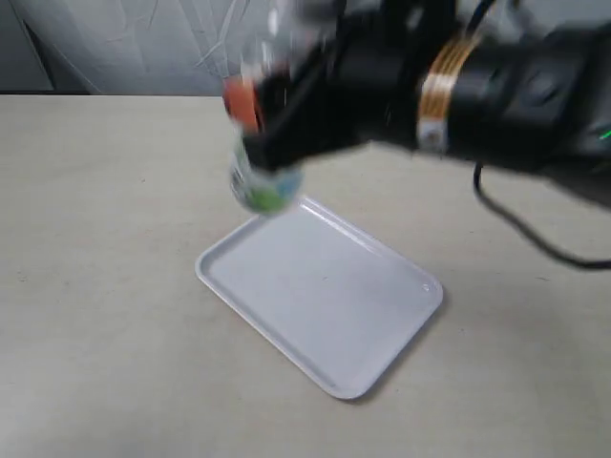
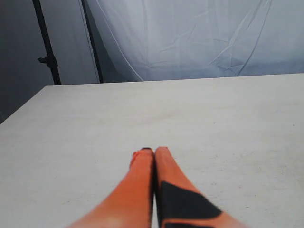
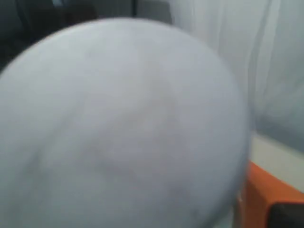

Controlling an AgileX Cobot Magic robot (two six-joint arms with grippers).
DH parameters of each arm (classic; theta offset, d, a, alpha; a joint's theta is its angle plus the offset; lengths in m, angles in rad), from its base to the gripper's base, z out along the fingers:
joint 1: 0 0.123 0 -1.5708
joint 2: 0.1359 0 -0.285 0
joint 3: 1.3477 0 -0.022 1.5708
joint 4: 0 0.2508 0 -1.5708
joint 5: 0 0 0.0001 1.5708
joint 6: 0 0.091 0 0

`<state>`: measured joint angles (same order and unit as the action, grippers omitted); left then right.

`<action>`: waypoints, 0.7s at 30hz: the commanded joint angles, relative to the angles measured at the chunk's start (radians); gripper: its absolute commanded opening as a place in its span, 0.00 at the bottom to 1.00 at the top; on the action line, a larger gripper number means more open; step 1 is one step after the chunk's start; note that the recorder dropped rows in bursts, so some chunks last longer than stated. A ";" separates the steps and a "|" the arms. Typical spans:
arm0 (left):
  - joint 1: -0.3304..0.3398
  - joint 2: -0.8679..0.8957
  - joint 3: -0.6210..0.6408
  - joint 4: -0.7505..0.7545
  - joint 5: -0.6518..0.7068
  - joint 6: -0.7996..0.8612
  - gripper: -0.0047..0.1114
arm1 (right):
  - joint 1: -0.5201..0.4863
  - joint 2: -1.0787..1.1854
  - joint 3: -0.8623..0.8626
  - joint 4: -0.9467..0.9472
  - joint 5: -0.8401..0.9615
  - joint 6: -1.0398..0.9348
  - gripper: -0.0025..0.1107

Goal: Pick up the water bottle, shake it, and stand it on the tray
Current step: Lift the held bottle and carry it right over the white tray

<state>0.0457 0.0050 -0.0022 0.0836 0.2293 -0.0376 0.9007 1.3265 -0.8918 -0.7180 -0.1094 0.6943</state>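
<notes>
The water bottle (image 1: 263,176) hangs blurred in the air above the far corner of the white tray (image 1: 325,296), its green and blue base lowest. My right gripper (image 1: 256,119) is shut on it, with one orange finger (image 1: 242,102) showing on its side. In the right wrist view the bottle (image 3: 118,128) fills nearly the whole picture as a pale blurred round shape, with an orange finger (image 3: 266,199) beside it. My left gripper (image 2: 154,151) is shut with nothing in it, its orange fingers pressed together well above the table. It is not seen in the exterior view.
The tray lies flat on the beige table (image 1: 95,286), at an angle. The black right arm (image 1: 496,91) reaches in from the right, and a black cable (image 1: 535,239) hangs in the air along it. A white cloth backdrop (image 2: 199,38) and a dark stand pole (image 2: 47,42) border the table's far edge.
</notes>
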 commanded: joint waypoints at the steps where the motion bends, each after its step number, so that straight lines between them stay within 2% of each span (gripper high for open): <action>1: 0.001 -0.005 0.002 0.001 -0.004 -0.008 0.04 | -0.003 0.107 0.081 0.014 0.076 -0.002 0.01; 4: 0.001 -0.005 0.002 0.001 -0.004 -0.008 0.04 | -0.003 0.060 0.069 0.036 -0.006 0.001 0.01; 6: 0.001 -0.005 0.002 0.001 -0.004 -0.008 0.04 | -0.003 0.018 0.069 0.069 -0.145 0.051 0.01; 9: 0.001 -0.005 0.002 0.001 -0.004 -0.008 0.04 | 0.047 -0.007 0.069 0.030 -0.414 0.166 0.01; 11: 0.001 -0.005 0.002 0.001 -0.004 -0.008 0.04 | 0.094 0.009 0.069 0.021 -0.447 0.170 0.01; 14: 0.001 -0.005 0.002 0.001 -0.004 -0.008 0.04 | 0.119 0.025 0.069 0.011 -0.407 0.137 0.01; 15: 0.001 -0.005 0.002 0.001 -0.004 -0.008 0.04 | 0.105 0.025 0.065 0.080 -0.273 0.044 0.01; 16: 0.001 -0.005 0.002 0.001 -0.004 -0.008 0.04 | 0.073 0.023 0.045 0.219 -0.050 -0.170 0.01; 18: 0.001 -0.005 0.002 -0.001 -0.004 -0.008 0.04 | -0.023 0.023 0.010 0.388 0.163 -0.415 0.01; 20: 0.001 -0.005 0.002 -0.001 -0.004 -0.008 0.04 | -0.081 0.011 0.005 0.533 0.150 -0.404 0.01; 21: 0.001 -0.005 0.002 -0.001 -0.004 -0.008 0.04 | -0.059 0.009 0.005 0.589 0.127 -0.404 0.01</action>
<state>0.0457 0.0050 -0.0022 0.0836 0.2293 -0.0376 0.8383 1.3551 -0.8674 -0.2956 0.0693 0.3261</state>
